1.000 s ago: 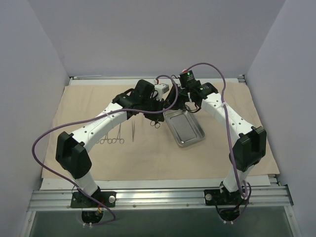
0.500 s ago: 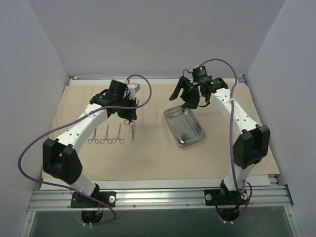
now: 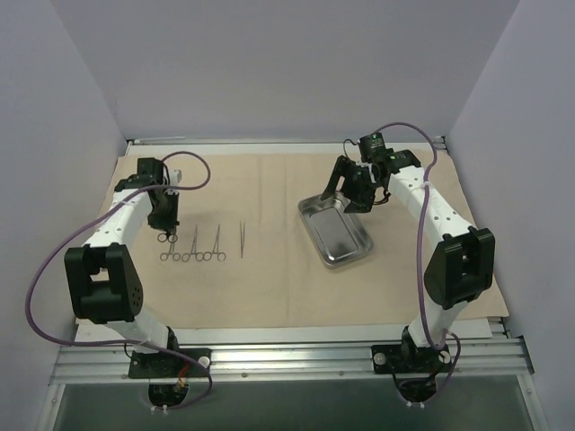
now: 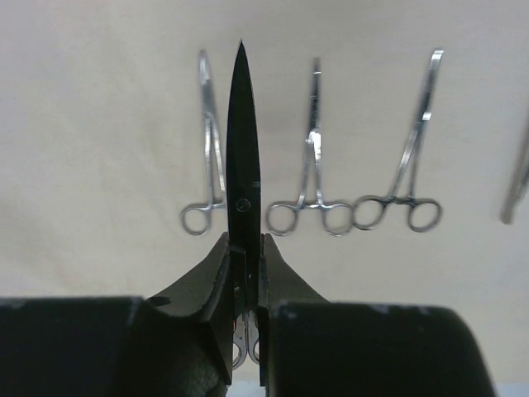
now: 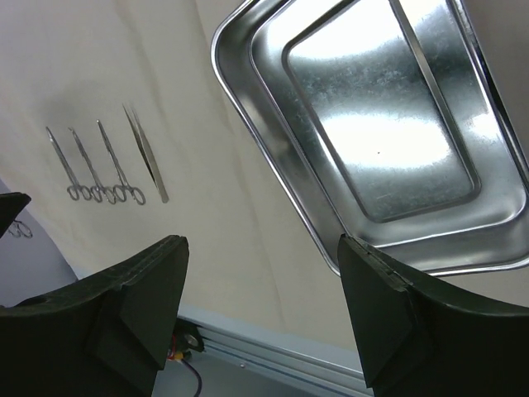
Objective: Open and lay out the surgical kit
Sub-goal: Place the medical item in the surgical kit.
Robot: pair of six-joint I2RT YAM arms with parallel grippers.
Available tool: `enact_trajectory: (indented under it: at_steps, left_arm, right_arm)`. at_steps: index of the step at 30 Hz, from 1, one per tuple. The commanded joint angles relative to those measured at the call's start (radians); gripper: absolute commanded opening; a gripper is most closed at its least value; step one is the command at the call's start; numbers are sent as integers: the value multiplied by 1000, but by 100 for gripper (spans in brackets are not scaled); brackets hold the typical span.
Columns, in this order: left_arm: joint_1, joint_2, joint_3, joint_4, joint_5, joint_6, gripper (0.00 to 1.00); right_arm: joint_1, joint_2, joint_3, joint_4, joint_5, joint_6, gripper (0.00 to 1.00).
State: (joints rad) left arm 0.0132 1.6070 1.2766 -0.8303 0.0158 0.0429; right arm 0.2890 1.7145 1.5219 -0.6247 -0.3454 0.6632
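The beige cloth (image 3: 269, 287) lies spread flat over the table. On it stands the steel tray (image 3: 335, 232), shiny and with nothing in it (image 5: 372, 124). Three ring-handled forceps (image 3: 193, 250) and a pair of tweezers (image 3: 243, 236) lie in a row left of the tray. My left gripper (image 3: 164, 218) hovers at the row's left end, shut on another thin ring-handled instrument (image 4: 244, 149) that points away over the forceps (image 4: 312, 157). My right gripper (image 3: 346, 196) hangs open above the tray's far edge, with nothing between its fingers (image 5: 263, 248).
Grey walls enclose the table on three sides. A metal rail (image 3: 287, 359) with both arm bases runs along the near edge. Purple cables loop from each arm. Bare cloth lies in front of the tray and behind the row.
My left arm has swung left from beside the tray to the row's left end, carrying the instrument. My right gripper has opened and drawn back right over the tray.
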Motion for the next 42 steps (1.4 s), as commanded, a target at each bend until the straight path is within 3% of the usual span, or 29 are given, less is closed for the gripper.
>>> enact_trajectory:
  at_steps: [1, 6, 13, 20, 42]
  left_arm:
    - [39, 27, -17, 19, -128, 14, 2]
    - [83, 37, -75, 60, -230, 44, 2]
    - [169, 40, -132, 134, -215, 106, 2]
    - [176, 83, -138, 266, -266, 170, 2]
    - [179, 110, -206, 355, -152, 201, 2]
  right_arm:
    - [-2, -35, 33, -46, -7, -43, 74]
    - [-5, -32, 8, -41, -30, -62, 74]
    - [-19, -44, -34, -44, -37, -106, 74]
    - [-63, -59, -83, -30, -69, -137, 74]
    - [-105, -24, -92, -20, -107, -148, 74]
